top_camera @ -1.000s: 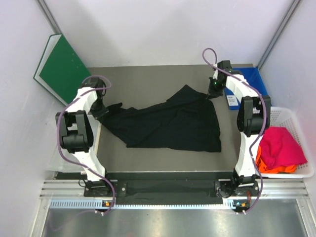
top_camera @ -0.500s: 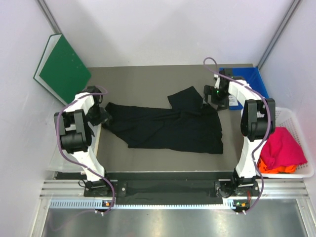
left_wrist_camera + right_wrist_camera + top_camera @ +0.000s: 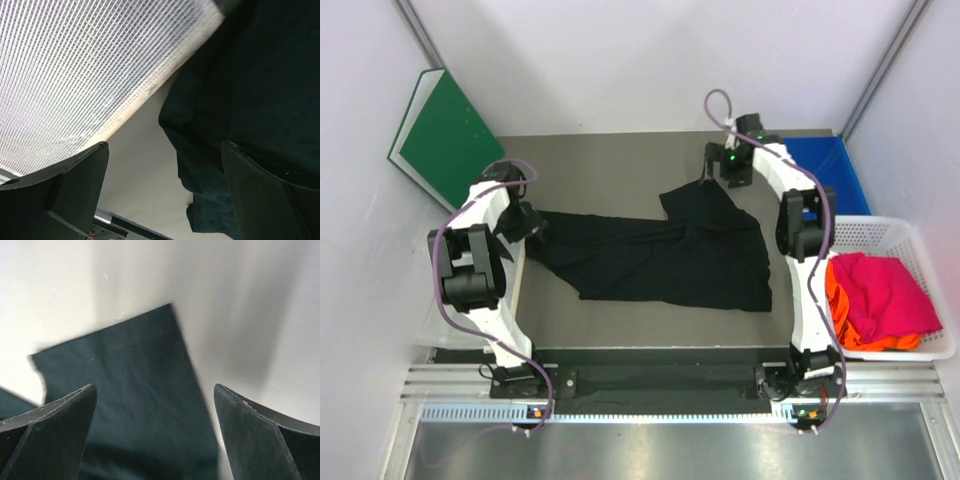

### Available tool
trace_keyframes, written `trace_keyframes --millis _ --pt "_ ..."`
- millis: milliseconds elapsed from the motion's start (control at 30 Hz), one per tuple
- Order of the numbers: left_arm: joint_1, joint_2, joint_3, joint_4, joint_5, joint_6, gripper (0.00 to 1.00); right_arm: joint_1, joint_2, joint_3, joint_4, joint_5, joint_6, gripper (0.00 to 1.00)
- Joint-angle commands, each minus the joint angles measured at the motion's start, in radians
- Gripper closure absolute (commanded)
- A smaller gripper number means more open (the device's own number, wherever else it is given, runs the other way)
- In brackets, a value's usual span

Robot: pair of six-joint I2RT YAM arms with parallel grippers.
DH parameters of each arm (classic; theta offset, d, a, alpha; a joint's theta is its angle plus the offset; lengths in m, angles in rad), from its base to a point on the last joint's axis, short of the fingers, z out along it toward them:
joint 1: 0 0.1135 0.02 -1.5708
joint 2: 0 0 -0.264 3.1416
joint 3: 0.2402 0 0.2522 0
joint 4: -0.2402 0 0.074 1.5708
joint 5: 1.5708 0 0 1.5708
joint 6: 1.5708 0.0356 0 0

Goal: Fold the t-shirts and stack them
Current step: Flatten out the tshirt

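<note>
- Near right: a white basket (image 3: 932,346) holds a magenta-pink t-shirt (image 3: 890,300) bunched over an orange t-shirt (image 3: 836,305). Neither is folded.
- Middle of the table (image 3: 610,160): the black t-shirt (image 3: 670,255) lies spread out but rumpled, with one flap reaching toward the far side.
- Left: the left gripper (image 3: 527,222) hovers at the black shirt's left end, its jaws apart and holding nothing.
- Far right: the right gripper (image 3: 718,168) hangs over the shirt's far flap, its jaws apart and empty.
- Far left: a green board (image 3: 445,135) leans against the wall.
- Progress: the task looks to be at an early stage. No shirt is folded and no stack exists, so all three shirts remain to be done.
</note>
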Motion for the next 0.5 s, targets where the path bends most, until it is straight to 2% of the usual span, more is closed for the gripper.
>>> trace_keyframes --millis 0,200,233,333,367,467 --pt "-0.004 -0.068 0.044 0.024 0.017 0.027 0.01 0.059 0.113 0.102 -0.021 0.025 -0.013 0.00" --pt "-0.006 -0.094 0.051 0.051 0.015 0.047 0.01 0.088 0.153 0.088 -0.023 0.078 -0.005 0.01" --pt "-0.007 -0.094 0.053 0.070 0.021 0.052 0.01 0.097 0.159 0.088 -0.024 0.082 0.003 0.06" --pt "-0.007 -0.068 0.079 0.087 0.023 0.064 0.01 0.116 0.181 0.088 -0.037 0.081 0.003 0.32" --pt "-0.007 -0.043 0.088 0.091 0.027 0.070 0.01 0.119 0.190 0.088 -0.043 0.084 0.001 0.52" --pt "-0.013 -0.005 0.120 0.136 0.059 0.099 0.01 0.126 0.185 0.078 -0.064 0.110 -0.002 0.86"
